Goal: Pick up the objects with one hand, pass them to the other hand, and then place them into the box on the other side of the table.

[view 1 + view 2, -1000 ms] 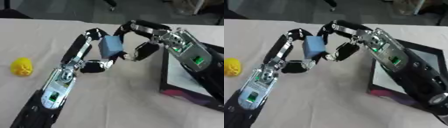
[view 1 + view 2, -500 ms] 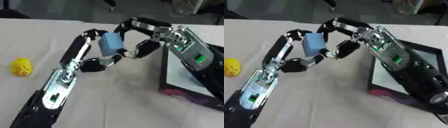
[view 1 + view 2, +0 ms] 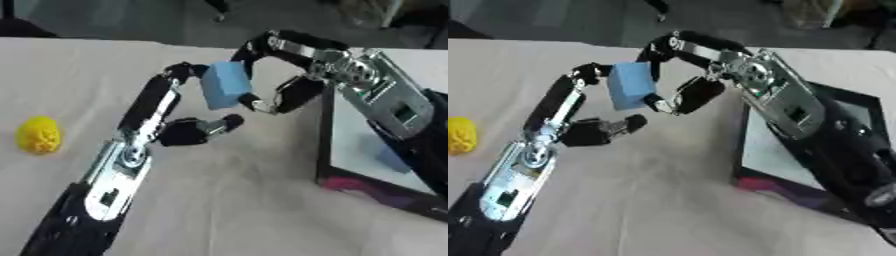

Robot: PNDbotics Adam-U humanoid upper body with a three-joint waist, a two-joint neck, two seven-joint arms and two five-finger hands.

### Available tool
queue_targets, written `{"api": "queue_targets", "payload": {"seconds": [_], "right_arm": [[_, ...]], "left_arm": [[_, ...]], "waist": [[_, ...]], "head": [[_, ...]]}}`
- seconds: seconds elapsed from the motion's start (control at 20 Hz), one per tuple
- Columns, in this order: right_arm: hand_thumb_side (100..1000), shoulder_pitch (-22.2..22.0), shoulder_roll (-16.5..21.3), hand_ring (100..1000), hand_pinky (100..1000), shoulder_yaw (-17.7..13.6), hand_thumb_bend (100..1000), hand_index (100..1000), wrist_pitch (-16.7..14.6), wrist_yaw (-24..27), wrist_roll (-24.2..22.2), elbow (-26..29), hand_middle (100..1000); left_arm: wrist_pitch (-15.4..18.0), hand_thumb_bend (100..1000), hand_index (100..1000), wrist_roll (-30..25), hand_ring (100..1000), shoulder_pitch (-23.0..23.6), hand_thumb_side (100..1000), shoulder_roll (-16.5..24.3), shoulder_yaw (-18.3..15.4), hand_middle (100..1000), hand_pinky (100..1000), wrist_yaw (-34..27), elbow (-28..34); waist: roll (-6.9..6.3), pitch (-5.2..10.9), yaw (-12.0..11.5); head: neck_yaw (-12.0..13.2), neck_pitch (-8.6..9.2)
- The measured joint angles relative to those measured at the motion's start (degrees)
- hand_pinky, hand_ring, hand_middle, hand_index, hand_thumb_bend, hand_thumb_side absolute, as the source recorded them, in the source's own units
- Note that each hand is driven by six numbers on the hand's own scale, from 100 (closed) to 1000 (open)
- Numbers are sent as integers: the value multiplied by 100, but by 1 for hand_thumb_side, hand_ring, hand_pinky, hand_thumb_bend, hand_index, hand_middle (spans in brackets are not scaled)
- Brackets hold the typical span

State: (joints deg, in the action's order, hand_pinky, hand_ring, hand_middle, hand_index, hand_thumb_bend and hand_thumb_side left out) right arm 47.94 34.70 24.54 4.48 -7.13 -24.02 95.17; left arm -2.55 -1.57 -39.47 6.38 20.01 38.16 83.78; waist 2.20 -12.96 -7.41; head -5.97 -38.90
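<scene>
Light blue block (image 3: 225, 85), matte, foam-like, box-shaped with squared edges, up in the air mid-bench between both hands. Right hand (image 3: 293, 70) has it: curled fingers (image 3: 262, 42) hook over the top edge, thumb presses the lower right corner, so it's pinched. Left hand (image 3: 179, 117) is at the block's left side; upper fingers (image 3: 178, 70) meet the top left corner, thumb sits spread below, clear of the block, nothing pinched. Yellow knobbly ball (image 3: 38, 135), egg-shaped, lies well apart on the left of the bench (image 3: 236, 200). Bench is covered in beige cloth, slightly creased. Box (image 3: 798, 185) on the right: flat, black rim, pale inside, magenta patch on its near wall, small blue shape inside. Dark floor beyond the far edge
</scene>
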Motion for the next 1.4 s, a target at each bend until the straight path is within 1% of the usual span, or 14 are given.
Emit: {"api": "queue_targets", "payload": {"seconds": [0.25, 0.4, 0.75, 1.1, 1.25, 1.4], "right_arm": [[100, -362, 497, 886, 902, -278, 100, 614, 126, 282, 156, 470, 507], [100, -649, 794, 886, 904, -511, 100, 616, 220, 499, 253, 737, 508], [100, -1543, 1460, 892, 907, -1155, 100, 624, 302, 931, 606, 1239, 516], [100, -2417, 1863, 892, 906, -1688, 100, 624, 256, 1017, 1030, 1321, 516], [100, -2749, 1933, 886, 902, -1858, 100, 621, 203, 945, 1175, 1267, 513], [100, -2985, 1982, 888, 900, -1956, 108, 630, 141, 775, 1281, 1161, 521]], "left_arm": [[-66, 683, 838, 92, 835, 75, 643, 195, -87, 701, 813, -24, -10], [-83, 670, 838, 136, 834, 103, 629, 267, -122, 700, 812, -38, -23], [-116, 664, 837, 189, 834, 121, 612, 339, -168, 698, 812, -80, -29], [-142, 666, 835, 224, 833, 121, 604, 372, -199, 697, 812, -85, -29], [-139, 666, 834, 232, 833, 120, 600, 396, -216, 697, 812, -96, -28], [-136, 666, 834, 240, 833, 120, 597, 417, -219, 696, 812, -112, -26]], "waist": [[0, 1, 129], [0, 2, 182], [-1, 2, 223], [-2, 2, 226], [-3, 2, 232], [-3, 2, 231]], "head": [[64, -78], [74, -83], [51, -126], [1, -127], [-24, -126], [-57, -124]]}}
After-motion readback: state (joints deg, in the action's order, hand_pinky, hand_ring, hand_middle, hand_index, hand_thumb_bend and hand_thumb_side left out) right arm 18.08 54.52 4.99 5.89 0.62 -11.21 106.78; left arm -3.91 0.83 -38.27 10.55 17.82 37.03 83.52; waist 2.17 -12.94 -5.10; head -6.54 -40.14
